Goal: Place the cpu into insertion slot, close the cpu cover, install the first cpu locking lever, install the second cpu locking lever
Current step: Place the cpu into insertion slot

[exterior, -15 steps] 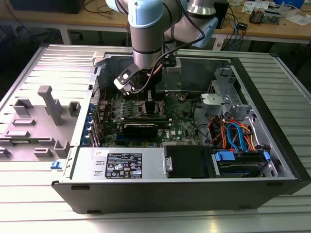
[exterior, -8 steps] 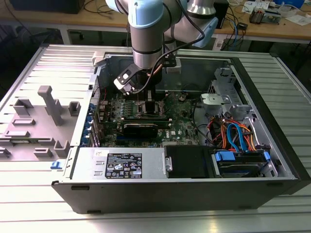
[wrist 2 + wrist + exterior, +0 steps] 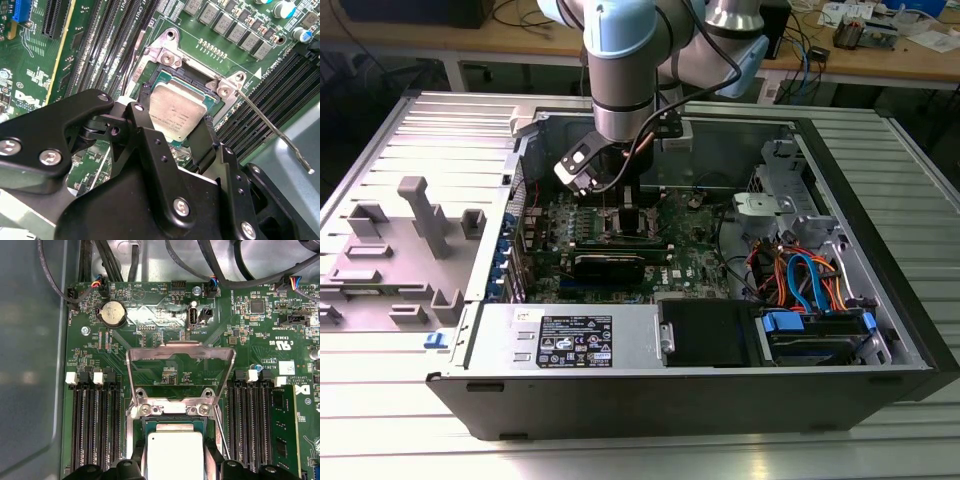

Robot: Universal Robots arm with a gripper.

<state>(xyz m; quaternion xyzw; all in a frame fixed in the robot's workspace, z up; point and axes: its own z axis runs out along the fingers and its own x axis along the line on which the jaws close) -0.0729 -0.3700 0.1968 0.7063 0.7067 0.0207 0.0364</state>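
Note:
The cpu (image 3: 177, 111) (image 3: 175, 455) is a silver square chip lying level in the insertion slot (image 3: 170, 76) (image 3: 172, 414), inside its dark frame. My gripper (image 3: 175, 122) (image 3: 175, 467) straddles it, and the black fingers (image 3: 142, 125) press against two opposite edges. The cpu cover (image 3: 180, 347) stands swung up and open behind the socket. One thin wire locking lever (image 3: 265, 125) sticks up free beside the socket. In the exterior view my gripper (image 3: 620, 200) reaches down onto the motherboard inside the open computer case (image 3: 880, 250).
Black memory slots (image 3: 95, 430) (image 3: 245, 425) flank the socket, with a memory card (image 3: 285, 430) fitted. A coin battery (image 3: 112, 314) and cables (image 3: 220, 270) lie beyond the cover. A power supply (image 3: 580, 340), drive wiring (image 3: 800, 280) and a grey fixture (image 3: 420, 215) are nearby.

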